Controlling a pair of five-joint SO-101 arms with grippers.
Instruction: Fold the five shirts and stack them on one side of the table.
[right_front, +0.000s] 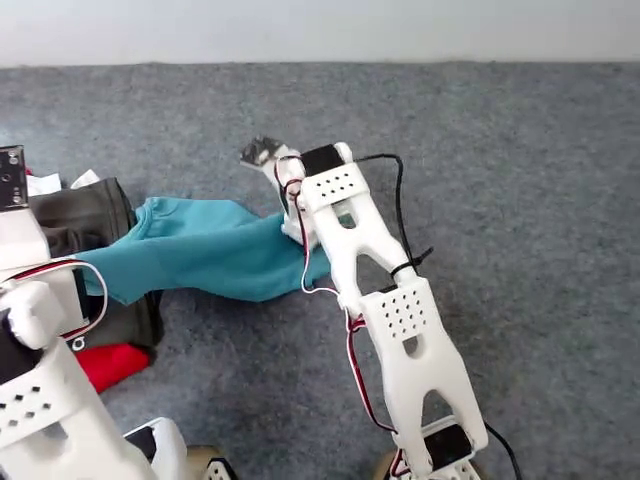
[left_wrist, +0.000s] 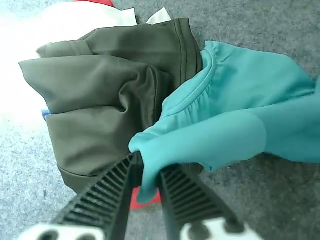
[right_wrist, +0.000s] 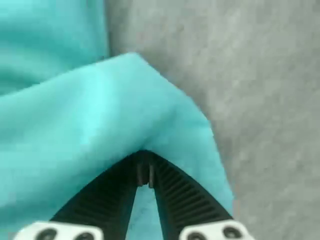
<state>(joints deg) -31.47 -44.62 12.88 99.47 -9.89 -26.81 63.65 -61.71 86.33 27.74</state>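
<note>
A teal shirt (right_front: 210, 250) hangs from my left gripper down to the grey table (right_front: 520, 180). My left gripper (left_wrist: 147, 172) is shut on one bunched end of the teal shirt (left_wrist: 250, 100), just over the pile at the left. My right gripper (right_wrist: 145, 172) is shut and empty on top of the teal shirt (right_wrist: 75, 115) near the table's middle, seen in the high view as the right gripper (right_front: 296, 226). The pile holds a dark olive shirt (left_wrist: 100, 90), a red shirt (right_front: 110, 362) under it and a white one (left_wrist: 50, 25).
The olive shirt (right_front: 80, 215) and the rest of the pile lie at the table's left edge, beside the left arm's base. Bare grey surface spreads to the right and back of the right arm. A pale wall runs along the far edge.
</note>
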